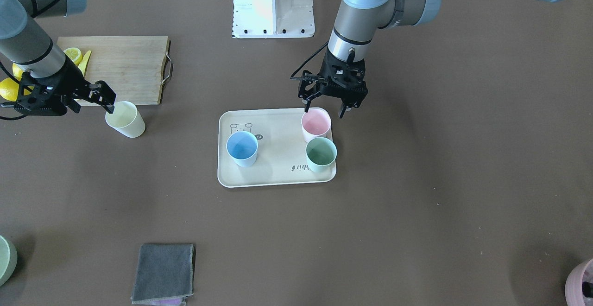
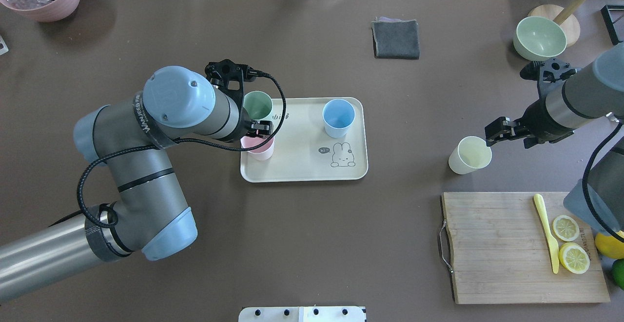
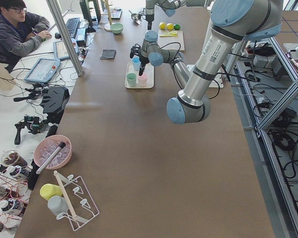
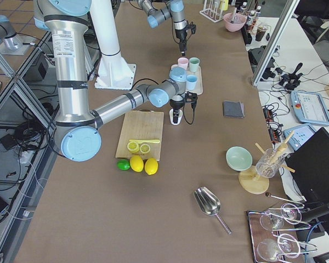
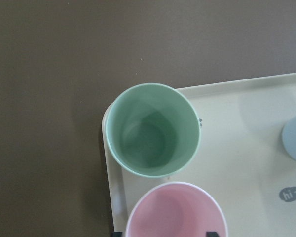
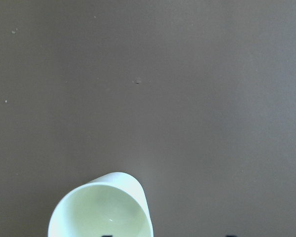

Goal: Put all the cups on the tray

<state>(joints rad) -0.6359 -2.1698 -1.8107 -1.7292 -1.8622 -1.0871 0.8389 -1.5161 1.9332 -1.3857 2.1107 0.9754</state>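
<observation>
Three of the four cups stand on the cream rectangular rabbit tray (image 1: 278, 150). The blue cup (image 1: 242, 148) has bare tray around it. The pink cup (image 1: 316, 124) and the green cup (image 1: 321, 154) crowd one end's rim. My left gripper (image 1: 324, 110) points down, fingers spread above the pink cup. The pale yellow cup (image 1: 125, 119) stands on the table, well apart from the tray. My right gripper (image 1: 104, 98) is at its rim, fingers apart.

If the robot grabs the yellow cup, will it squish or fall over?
Probably no squishing: the yellow cup looks like stiff plastic with a firm round rim. It looks empty, so it is likely light. It is tall and narrower at the bottom, so a sideways bump from the pincer could tip it and let it roll.
</observation>
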